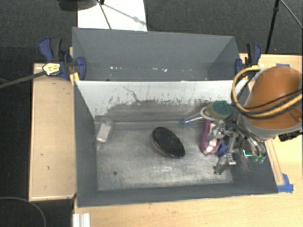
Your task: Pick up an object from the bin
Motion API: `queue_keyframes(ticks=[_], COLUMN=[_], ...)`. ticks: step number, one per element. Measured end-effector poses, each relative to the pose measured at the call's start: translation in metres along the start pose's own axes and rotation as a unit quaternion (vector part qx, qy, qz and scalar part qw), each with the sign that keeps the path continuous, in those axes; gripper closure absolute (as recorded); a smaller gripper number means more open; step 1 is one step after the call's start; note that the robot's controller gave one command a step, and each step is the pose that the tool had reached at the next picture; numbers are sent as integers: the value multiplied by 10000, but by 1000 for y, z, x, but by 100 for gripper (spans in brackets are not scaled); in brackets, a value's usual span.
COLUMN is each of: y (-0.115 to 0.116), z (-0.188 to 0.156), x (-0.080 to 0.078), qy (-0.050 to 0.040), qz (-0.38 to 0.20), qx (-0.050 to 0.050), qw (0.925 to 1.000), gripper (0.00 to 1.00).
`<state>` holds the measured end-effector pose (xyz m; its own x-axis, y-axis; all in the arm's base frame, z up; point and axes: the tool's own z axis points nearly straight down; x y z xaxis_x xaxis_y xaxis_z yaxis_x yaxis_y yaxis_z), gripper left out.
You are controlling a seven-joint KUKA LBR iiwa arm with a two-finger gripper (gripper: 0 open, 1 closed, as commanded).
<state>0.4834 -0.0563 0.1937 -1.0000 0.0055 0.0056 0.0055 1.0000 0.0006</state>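
Note:
My gripper (224,163) hangs low at the right end of the bin, close to the floor and the right wall. Just left of it and touching its upper part lies a purple and white thing (206,139); I cannot tell whether it is gripped. Behind that, against the back wall, sits a round teal-topped thing (219,109) with a thin bluish handle (190,121) pointing left. A black oval thing (168,142) lies on the bin floor in the middle, well left of the gripper.
A small clear plastic piece (103,131) lies at the far left by the back wall. Bare floor stretches along the front of the bin. The arm's orange cover and cables overhang the right rim.

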Motion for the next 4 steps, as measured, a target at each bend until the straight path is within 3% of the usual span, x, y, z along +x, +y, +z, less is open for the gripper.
queue_keyframes(ticks=[1,2,3,4], y=[38,109,104,102], z=[118,112,112,-22], x=[-47,-78,-77,-68], qy=[-38,-63,-53,-76], qz=[-1391,-1331,-1312,-1791], qx=[5,-13,6,13], qw=[9903,9911,9913,9838], gripper=[0,0,100,100])
